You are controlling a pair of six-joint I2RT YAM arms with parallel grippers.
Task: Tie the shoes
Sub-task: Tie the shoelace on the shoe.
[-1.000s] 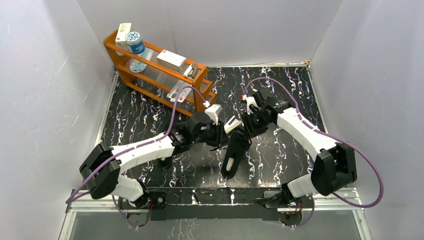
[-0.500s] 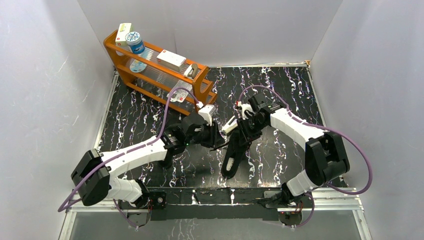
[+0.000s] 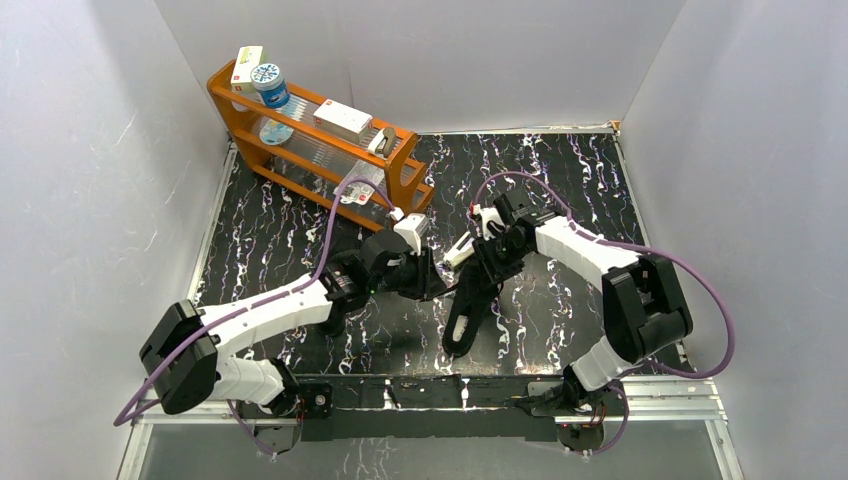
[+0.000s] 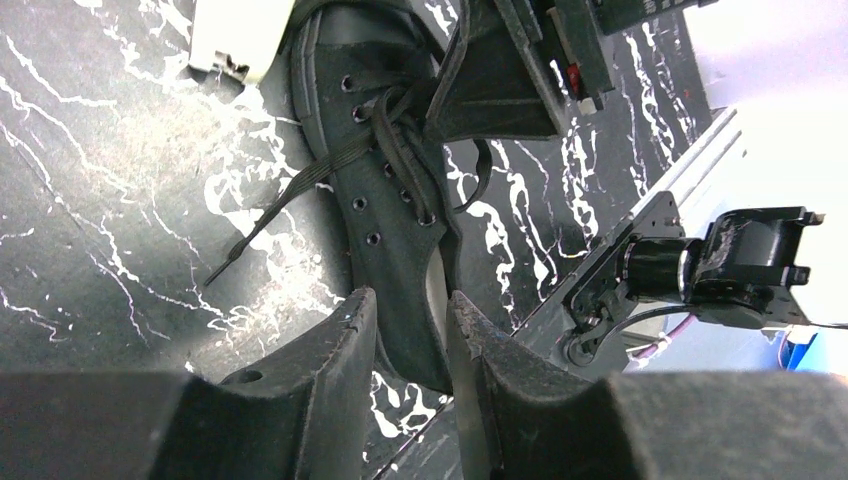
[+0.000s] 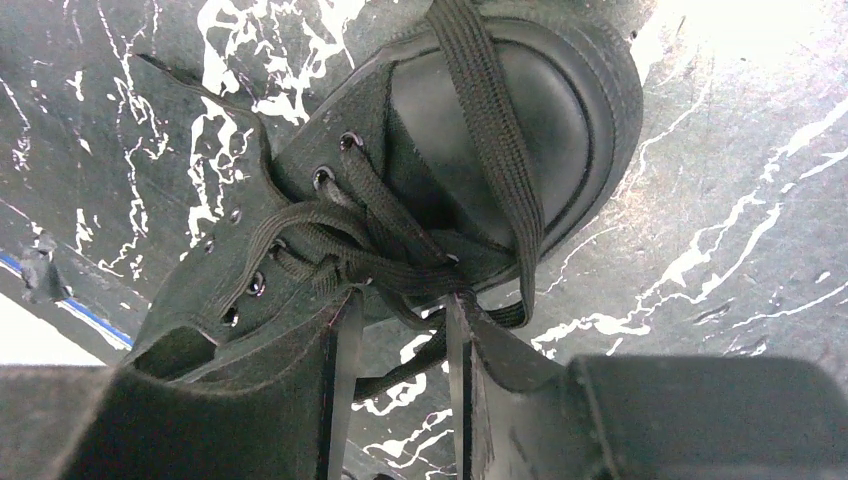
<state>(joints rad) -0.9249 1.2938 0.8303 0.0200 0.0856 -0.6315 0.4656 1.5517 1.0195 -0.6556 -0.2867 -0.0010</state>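
Observation:
One black shoe (image 3: 462,310) lies slantwise at mid-table, toe toward the back. Its laces are loose. One thin lace (image 4: 290,205) trails off onto the table in the left wrist view, and a flat lace (image 5: 495,130) drapes over the toe cap (image 5: 565,110). My left gripper (image 3: 437,283) hovers at the shoe's left side. Its jaws (image 4: 410,296) stand apart with nothing between them, and the heel end (image 4: 400,300) shows beyond. My right gripper (image 3: 480,265) is over the eyelets. It (image 5: 402,295) is open, tips at the crossed laces, and a slack strand (image 5: 430,350) crosses the gap.
An orange rack (image 3: 320,150) holding boxes and a bottle stands at the back left. White walls close in three sides. A metal rail (image 3: 450,395) runs along the near edge. A dark shape (image 3: 333,322) lies mostly hidden under my left forearm.
The right arm has drawn in toward the shoe's laced part. The right elbow swung left and the left shoulder shifted left. The shoe has stayed in place.

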